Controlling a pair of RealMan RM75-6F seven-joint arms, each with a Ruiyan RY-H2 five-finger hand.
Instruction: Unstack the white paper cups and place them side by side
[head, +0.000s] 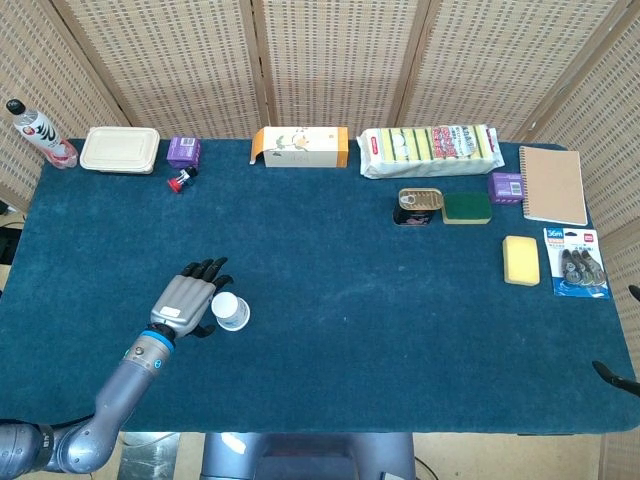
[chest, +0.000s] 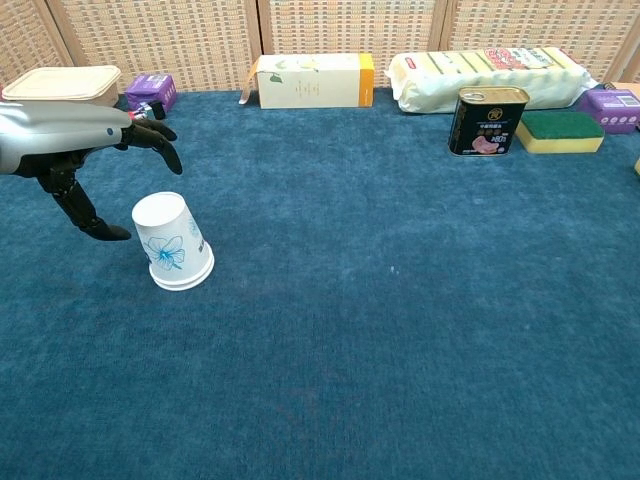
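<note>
Head view: left hand (head: 188, 300) unclenched, holding nothing, just left of cups (head: 230, 311) nested upside down on near-left of table (head: 330, 260), apparently placed to grasp; chest view: fingers (chest: 150, 135) spread above and beside the cups (chest: 172, 242), not touching.

The left arm reached in from the near left corner, forearm angled up and to the right. The left hand (head: 186, 301) was held flat, back upward, with its dark fingers (chest: 152, 137) spread and pointing toward the far side; the thumb (chest: 85, 210) hung down apart from them. It held nothing. Of the right hand (head: 615, 376), only dark fingertips showed at the right edge of the head view, too little to tell its pose.
</note>
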